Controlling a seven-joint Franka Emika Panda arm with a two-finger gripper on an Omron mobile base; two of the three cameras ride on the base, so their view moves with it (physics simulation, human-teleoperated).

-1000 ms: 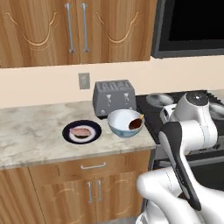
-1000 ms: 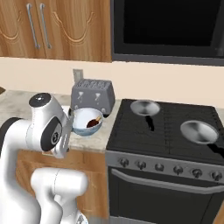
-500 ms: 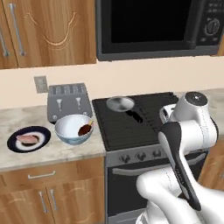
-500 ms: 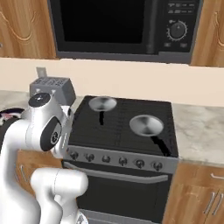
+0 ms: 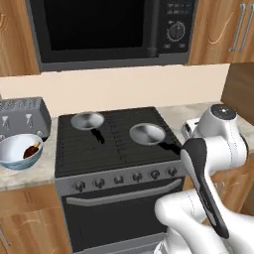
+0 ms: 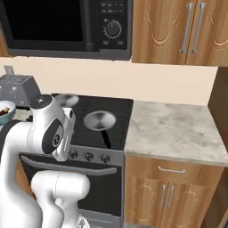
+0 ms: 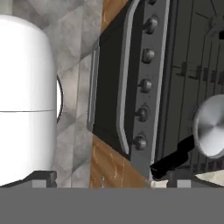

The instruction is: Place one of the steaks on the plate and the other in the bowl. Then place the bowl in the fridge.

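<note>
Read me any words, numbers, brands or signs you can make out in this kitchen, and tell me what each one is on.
No text can be read anywhere.
Microwave: small light marks on its control panel, above and around the dial, too small and blurred to read.
Stove: six plain knobs along the front, no legible markings.
Toaster, bowl and cabinets: no lettering.

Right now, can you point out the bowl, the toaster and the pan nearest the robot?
bowl [image 5: 17, 155], left base view, its front outer wall.
toaster [image 5: 22, 116], left base view, its front face.
pan [image 5: 147, 133], left base view, its silver inside.
</note>
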